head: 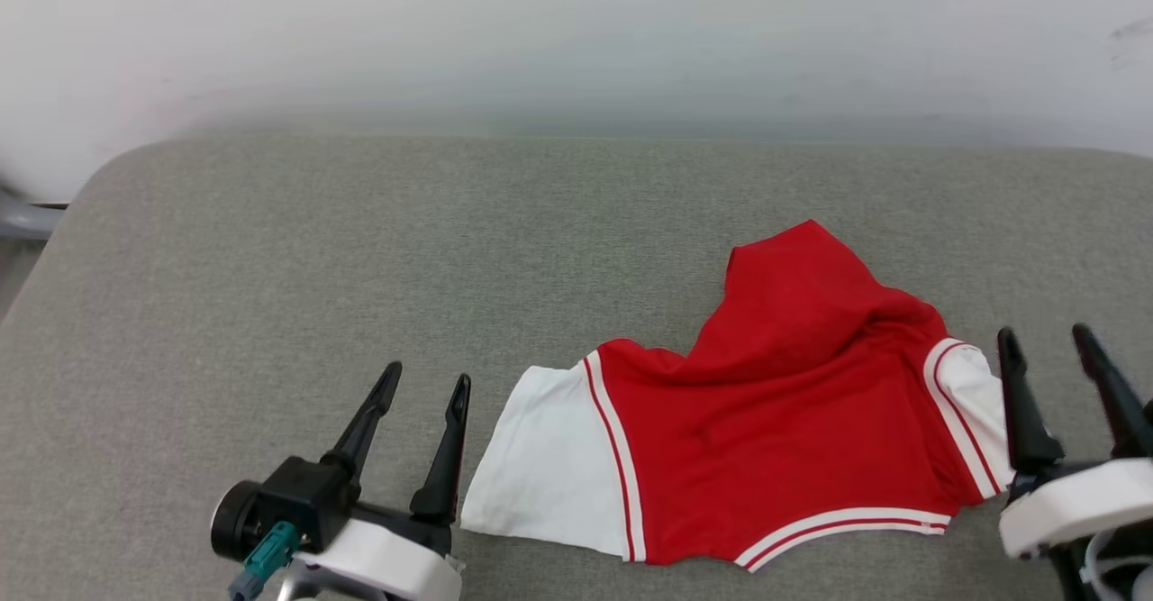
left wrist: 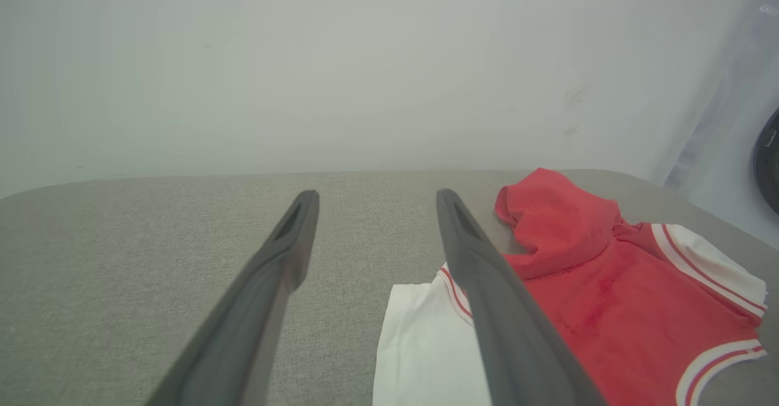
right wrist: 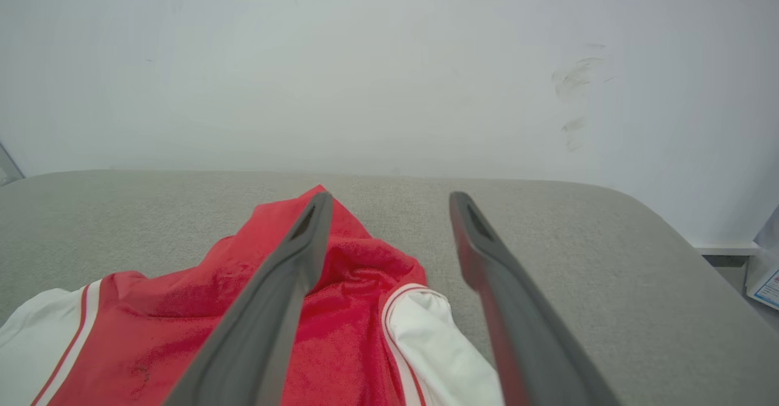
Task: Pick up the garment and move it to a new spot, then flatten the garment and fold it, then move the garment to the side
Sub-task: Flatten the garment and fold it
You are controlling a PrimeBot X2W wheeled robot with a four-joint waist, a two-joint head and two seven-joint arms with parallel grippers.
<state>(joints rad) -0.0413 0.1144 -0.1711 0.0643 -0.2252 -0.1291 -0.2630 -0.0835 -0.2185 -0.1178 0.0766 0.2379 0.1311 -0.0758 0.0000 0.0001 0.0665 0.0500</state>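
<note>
Flattening seems in hand: the left hand (head: 428, 374) and right hand (head: 1043, 332) flank the rumpled shirt (head: 775, 403), both wide open and empty, needing its edges next.

a grey fabric-covered surface (head: 360, 250) with rounded corners lies before a plain pale wall (head: 576, 33) bearing faint scuffs (right wrist: 572, 80).

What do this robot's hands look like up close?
The left gripper and right gripper each have two long, dark, tapering fingers on a black base, with a white wrist shell. A teal connector sits by the left wrist; pale cables loop at the right.
</note>
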